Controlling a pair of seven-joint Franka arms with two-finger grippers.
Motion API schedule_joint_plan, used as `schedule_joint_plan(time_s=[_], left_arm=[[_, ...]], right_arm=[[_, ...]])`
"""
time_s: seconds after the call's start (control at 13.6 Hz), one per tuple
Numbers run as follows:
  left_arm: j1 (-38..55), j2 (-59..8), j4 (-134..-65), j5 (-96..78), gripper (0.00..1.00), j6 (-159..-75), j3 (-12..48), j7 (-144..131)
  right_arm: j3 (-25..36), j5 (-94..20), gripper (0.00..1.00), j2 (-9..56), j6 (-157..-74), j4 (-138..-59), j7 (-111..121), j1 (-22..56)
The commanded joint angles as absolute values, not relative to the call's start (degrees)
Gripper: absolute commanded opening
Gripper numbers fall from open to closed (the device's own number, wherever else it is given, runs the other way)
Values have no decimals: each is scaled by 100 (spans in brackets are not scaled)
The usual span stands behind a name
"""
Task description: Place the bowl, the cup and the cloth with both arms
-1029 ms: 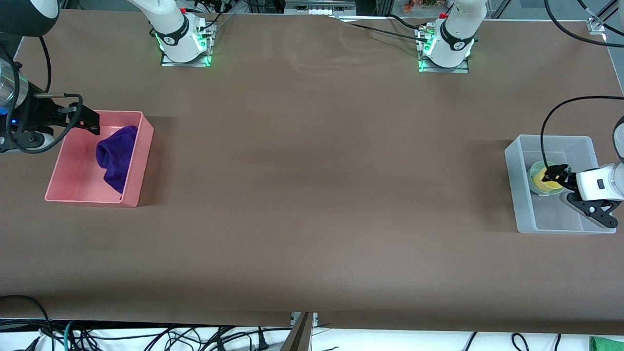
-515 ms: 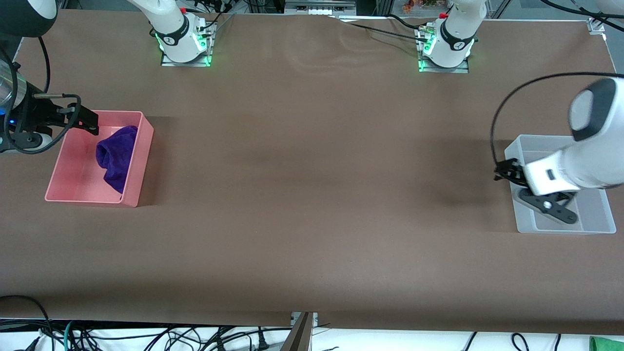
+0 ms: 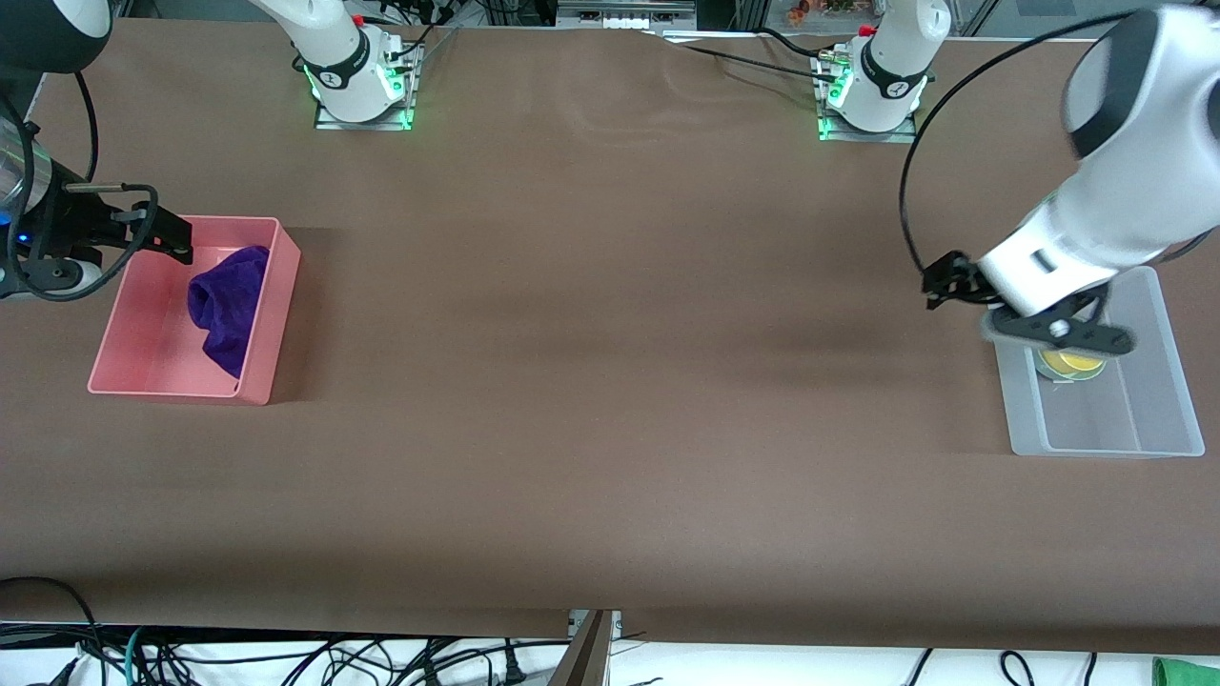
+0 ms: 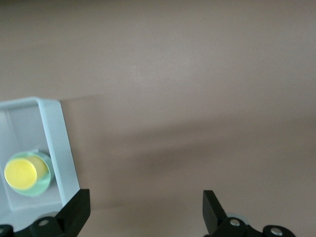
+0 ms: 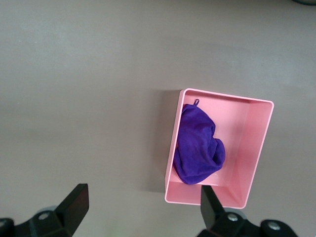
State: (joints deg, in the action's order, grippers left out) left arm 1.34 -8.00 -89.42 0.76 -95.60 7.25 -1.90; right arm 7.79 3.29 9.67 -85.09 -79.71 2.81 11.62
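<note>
The yellow cup (image 3: 1072, 363) stands inside the mint-green bowl (image 3: 1046, 370) in the clear bin (image 3: 1106, 443) at the left arm's end of the table. In the left wrist view the cup (image 4: 20, 172) and the bowl (image 4: 45, 177) show in a corner of the bin (image 4: 55, 140). My left gripper (image 3: 942, 282) (image 4: 146, 207) is open and empty, up in the air over bare table beside that bin. The purple cloth (image 3: 227, 307) lies bunched in the pink bin (image 3: 172, 393). My right gripper (image 3: 176, 243) waits open and empty above that bin's edge; its wrist view (image 5: 143, 205) shows the cloth (image 5: 196, 148).
The pink bin (image 5: 247, 163) stands at the right arm's end of the brown table. Both arm bases (image 3: 357, 76) (image 3: 872, 90) with green lights stand along the table's edge farthest from the front camera. Cables hang under the edge nearest to it.
My left gripper has risen out of the clear bin and moved toward the table's middle, leaving the cup in the bowl. The right arm has not moved.
</note>
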Motion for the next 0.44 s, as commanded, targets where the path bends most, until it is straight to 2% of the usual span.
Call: schedule_joint_plan(time_s=[0.0, 0.37], left_arm=[[308, 296, -10332, -123, 100, -10071, 466, -413], [281, 360, -10477, -185, 100, -10125, 466, -396]], right_arm=[[765, 316, 100, 932, -8490, -7989, 237, 1160], [773, 316, 100, 940, -8508, -7989, 237, 1151]])
